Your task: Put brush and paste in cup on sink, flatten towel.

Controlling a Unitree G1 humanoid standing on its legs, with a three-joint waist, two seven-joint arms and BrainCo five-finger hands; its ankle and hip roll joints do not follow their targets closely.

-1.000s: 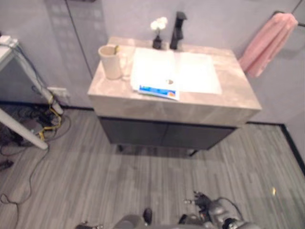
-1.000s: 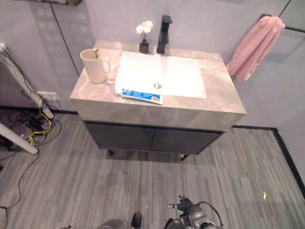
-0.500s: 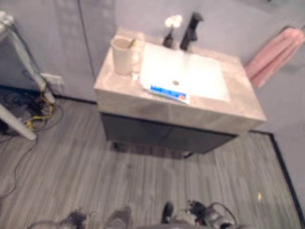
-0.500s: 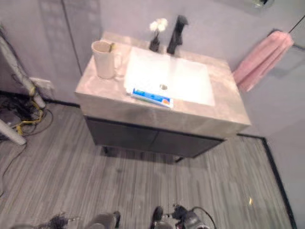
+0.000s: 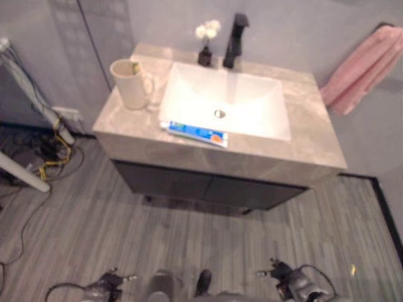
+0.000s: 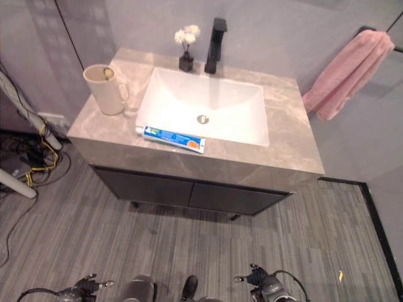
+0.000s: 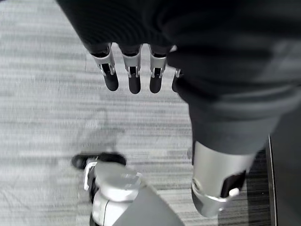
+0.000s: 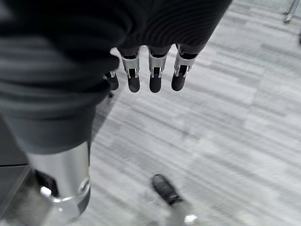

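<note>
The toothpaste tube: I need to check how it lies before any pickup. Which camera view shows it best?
The right eye view shows it best: the toothpaste tube lies flat along the front rim of the sink basin, sharply outlined. The left eye view shows the same tube less clearly. Both wrist views look at each robot hand and the floor.

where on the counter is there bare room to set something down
Widest bare patch: the counter right of the basin, toward the towel. A narrower strip runs behind the cup. The front edge is taken by the toothpaste; vase and faucet crowd the back.
</note>
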